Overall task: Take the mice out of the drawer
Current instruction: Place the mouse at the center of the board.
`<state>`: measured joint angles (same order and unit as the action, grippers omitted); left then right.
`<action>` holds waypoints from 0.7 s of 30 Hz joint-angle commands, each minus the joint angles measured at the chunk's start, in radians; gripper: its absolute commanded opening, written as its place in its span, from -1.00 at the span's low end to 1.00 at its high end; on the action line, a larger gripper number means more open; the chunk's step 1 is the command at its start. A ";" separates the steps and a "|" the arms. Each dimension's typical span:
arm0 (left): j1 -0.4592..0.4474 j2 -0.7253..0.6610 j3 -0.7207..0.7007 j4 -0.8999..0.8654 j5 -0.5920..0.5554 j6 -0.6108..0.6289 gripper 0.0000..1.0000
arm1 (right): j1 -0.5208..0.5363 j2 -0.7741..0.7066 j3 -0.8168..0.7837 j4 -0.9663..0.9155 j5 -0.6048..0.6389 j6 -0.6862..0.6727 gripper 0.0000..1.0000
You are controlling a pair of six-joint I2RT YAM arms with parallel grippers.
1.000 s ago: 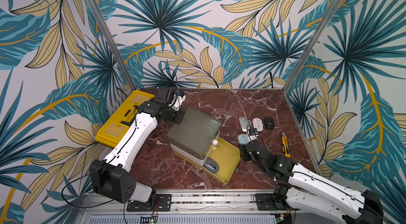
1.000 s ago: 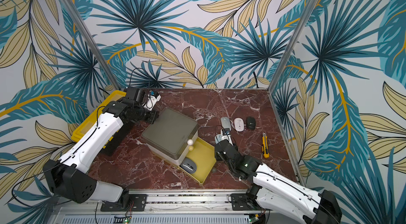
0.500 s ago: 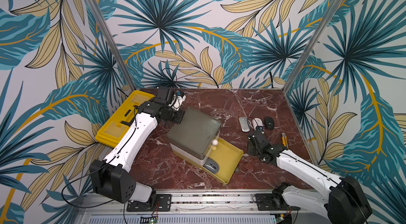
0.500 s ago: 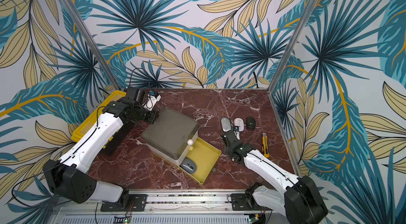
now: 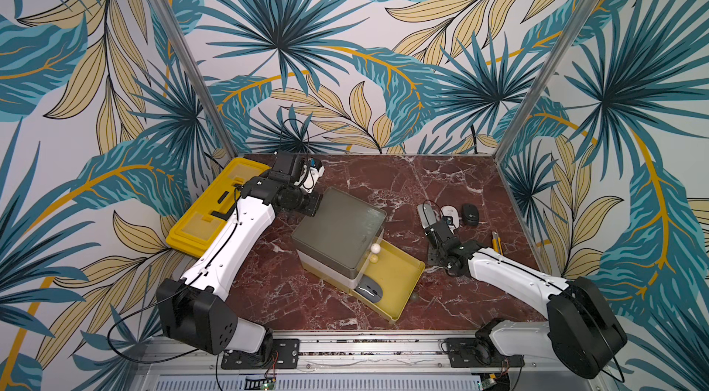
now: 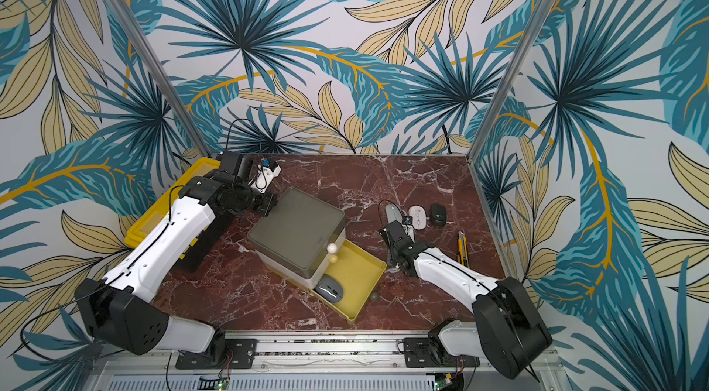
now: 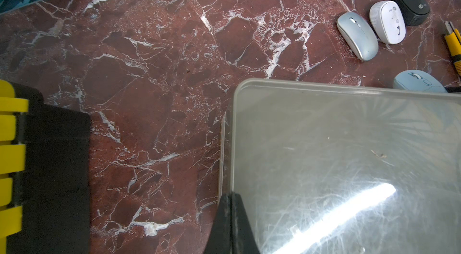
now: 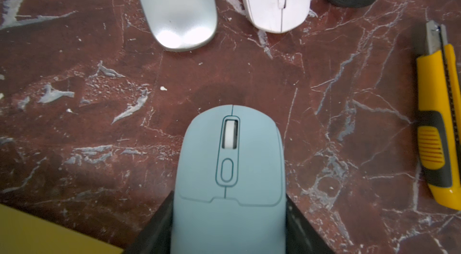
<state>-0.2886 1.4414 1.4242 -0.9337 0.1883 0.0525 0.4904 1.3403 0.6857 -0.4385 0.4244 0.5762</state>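
Pale blue mouse (image 8: 229, 165), clamped in the right gripper (image 8: 229, 215), has swung to two o'clock; left gripper (image 7: 230, 215) closed; dark grey mouse (image 5: 369, 290) awaits.

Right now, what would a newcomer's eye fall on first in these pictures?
The pale blue mouse sits gripped in the right gripper, just short of the silver mouse, white mouse and black mouse lined up on the red marble table. One dark grey mouse lies alone in the open yellow drawer.
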 commanded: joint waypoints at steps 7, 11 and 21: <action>-0.001 -0.001 -0.027 -0.044 0.019 -0.017 -1.00 | -0.004 0.098 -0.020 0.087 -0.035 0.072 -0.29; -0.001 0.009 -0.021 -0.048 0.017 -0.017 -1.00 | -0.004 0.111 -0.018 0.096 -0.008 0.089 -0.22; -0.002 0.013 -0.021 -0.051 0.011 -0.018 -1.00 | -0.003 0.152 0.024 0.035 0.051 0.105 0.37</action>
<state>-0.2886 1.4414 1.4242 -0.9340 0.1879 0.0525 0.4904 1.4773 0.7052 -0.3439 0.4492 0.6632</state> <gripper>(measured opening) 0.047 0.661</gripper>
